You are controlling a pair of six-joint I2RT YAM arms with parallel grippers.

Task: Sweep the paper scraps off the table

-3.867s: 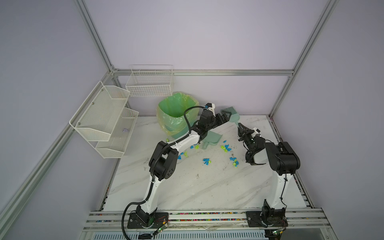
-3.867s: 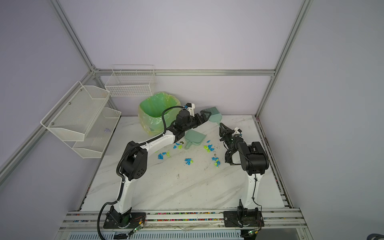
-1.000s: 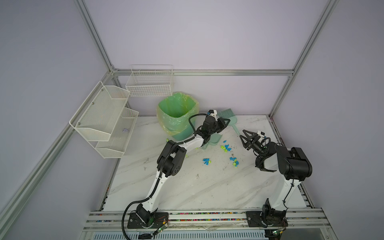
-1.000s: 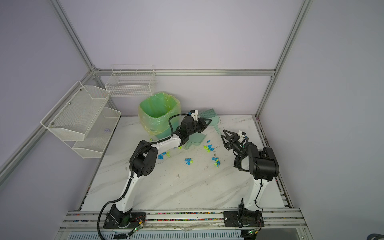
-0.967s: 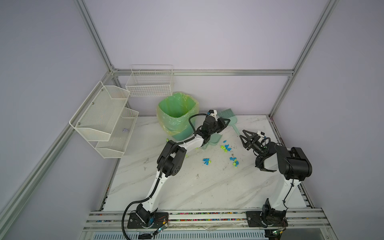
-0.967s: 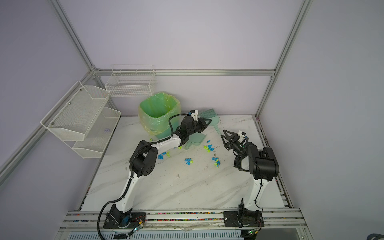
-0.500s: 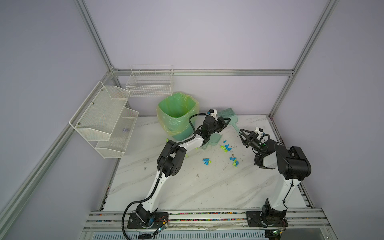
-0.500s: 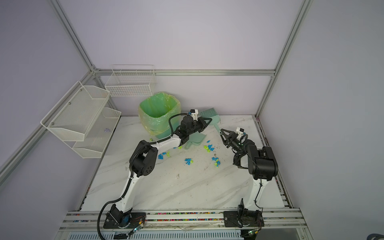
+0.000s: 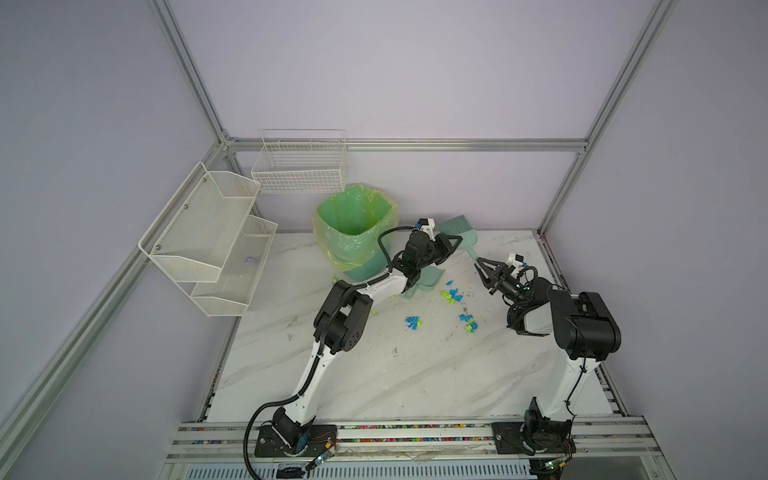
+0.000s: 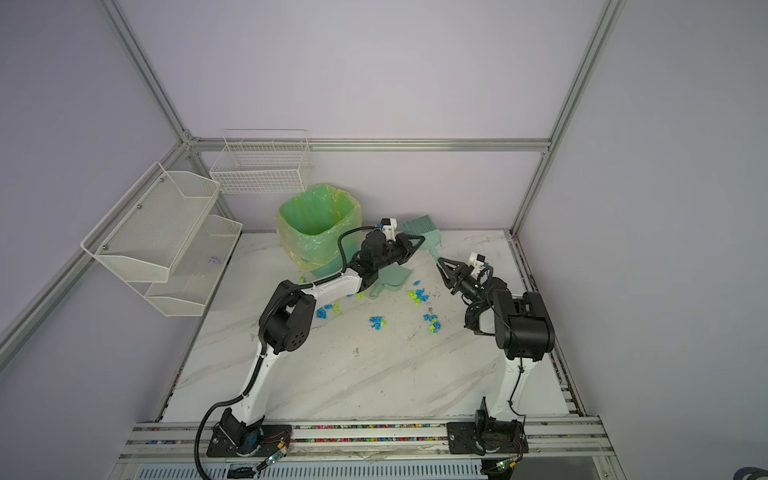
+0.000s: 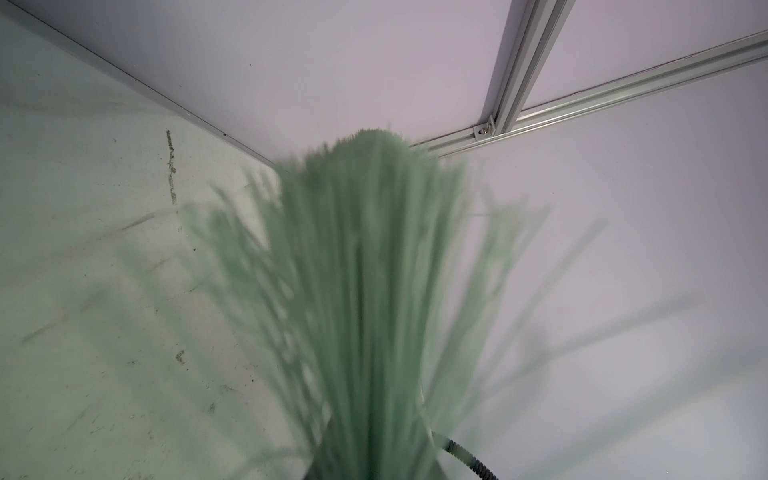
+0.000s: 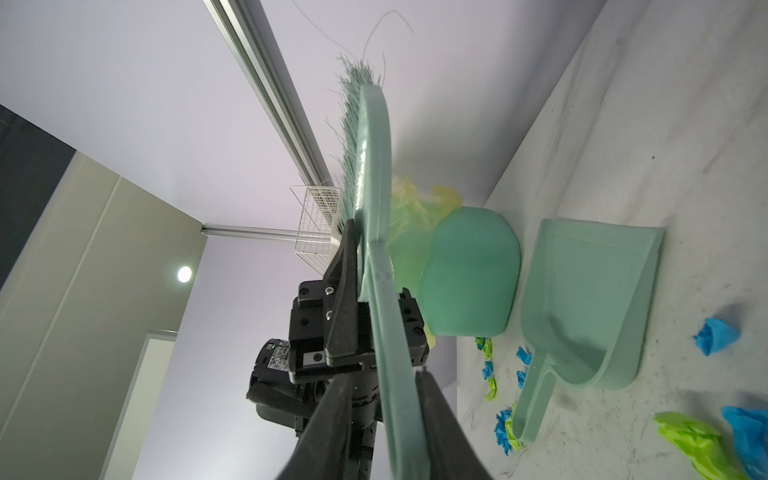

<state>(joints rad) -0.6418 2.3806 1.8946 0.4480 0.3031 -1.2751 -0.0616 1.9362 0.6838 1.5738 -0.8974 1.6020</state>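
The paper scraps, blue and lime-green wads, lie scattered across the middle of the white marble table. My left gripper is shut on a green hand brush just below its head and holds it in the air, bristles up. The bristles fill the left wrist view and hide the jaws. My right gripper straddles the brush handle, with a gap still showing beside one finger. A green dustpan lies flat by the scraps.
A green-lined bin stands at the back of the table, just behind the dustpan. White wire mesh shelves hang on the left wall and a wire basket on the back wall. Aluminium rails run along the front edge.
My right gripper has moved back and left to the brush handle, and its jaws have narrowed around it. The left arm has kept the brush still over the last second.
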